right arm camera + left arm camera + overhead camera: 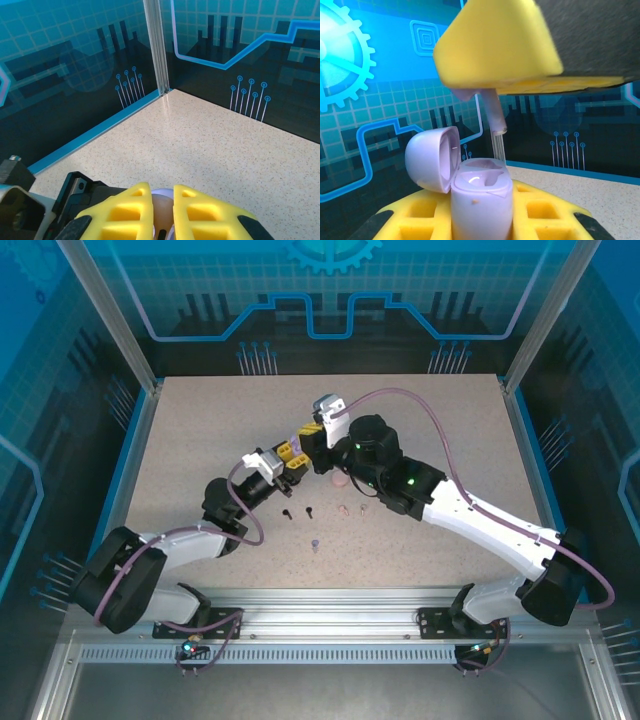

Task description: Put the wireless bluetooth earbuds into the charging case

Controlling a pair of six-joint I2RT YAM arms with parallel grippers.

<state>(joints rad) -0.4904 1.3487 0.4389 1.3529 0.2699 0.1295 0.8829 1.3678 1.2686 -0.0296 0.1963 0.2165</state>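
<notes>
We grip open case [481, 192] in left claw [482, 225]; right claw [162, 202] pinches earbud [495, 112] above; next: lower stem into socket.

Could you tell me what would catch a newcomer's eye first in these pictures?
Mid-table, the left gripper holds an open purple case upright, and the right gripper hangs a purple earbud stem-down just above it. Near them, loose earbuds, black, pink and purple, lie on the table.
</notes>
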